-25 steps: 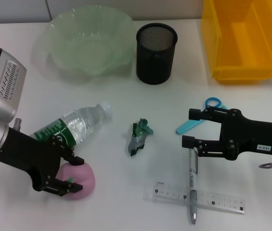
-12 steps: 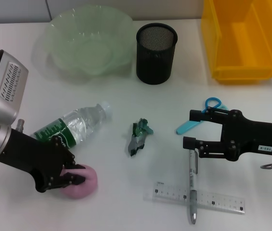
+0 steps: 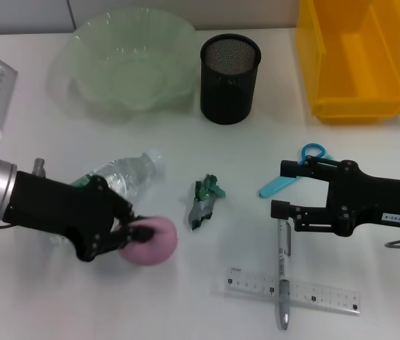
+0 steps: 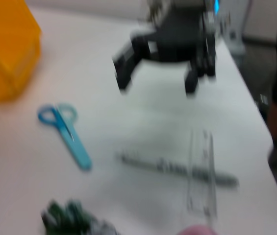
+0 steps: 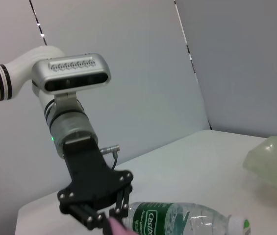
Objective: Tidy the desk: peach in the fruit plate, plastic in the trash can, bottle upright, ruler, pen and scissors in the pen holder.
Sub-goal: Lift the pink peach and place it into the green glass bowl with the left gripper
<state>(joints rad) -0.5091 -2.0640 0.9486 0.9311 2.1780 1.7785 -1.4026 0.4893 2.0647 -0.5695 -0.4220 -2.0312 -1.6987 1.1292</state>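
The peach step was in hand: the left hand point(image 3: 130, 234) gripped the peach point(image 3: 150, 241) just beside the lying bottle point(image 3: 118, 177). Next it needed carrying to the fruit plate point(image 3: 125, 60) beyond the bottle. The right hand point(image 3: 280, 189) hung open by the scissors point(image 3: 292, 172).

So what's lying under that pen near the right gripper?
The pen lies across a clear ruler, crossing it at right angles. Its upper end slips beneath the open right gripper, so that tip is hidden.
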